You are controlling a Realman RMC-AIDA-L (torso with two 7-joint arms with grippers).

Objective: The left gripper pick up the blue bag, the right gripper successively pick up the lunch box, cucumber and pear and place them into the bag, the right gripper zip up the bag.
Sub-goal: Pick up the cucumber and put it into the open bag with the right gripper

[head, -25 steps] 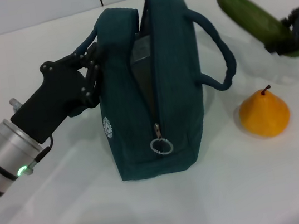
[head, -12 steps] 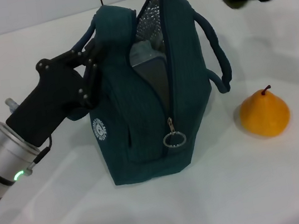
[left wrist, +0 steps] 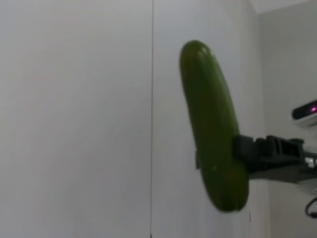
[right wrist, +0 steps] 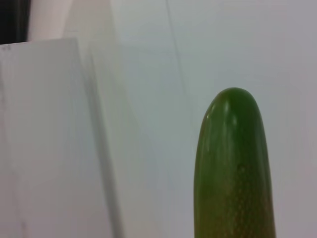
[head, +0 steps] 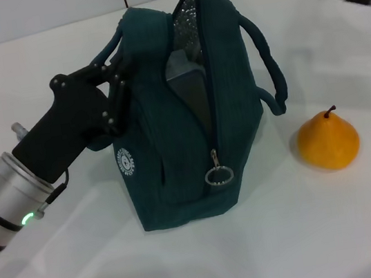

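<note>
Head view: pear (head: 327, 141) beside bag (head: 188, 110), table (head: 291, 235) bare.

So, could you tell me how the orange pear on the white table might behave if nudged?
The orange pear stands upright on its broad base, so a light nudge probably rocks it. Its rounded body would likely roll once tipped. The smooth-looking skin may be slippery.

On my right wrist feed I see only the rounded end of the green cucumber (right wrist: 232, 173), pebbled skin catching the light, standing upright against a pale wall (right wrist: 148, 74) with a thin vertical seam.
</note>
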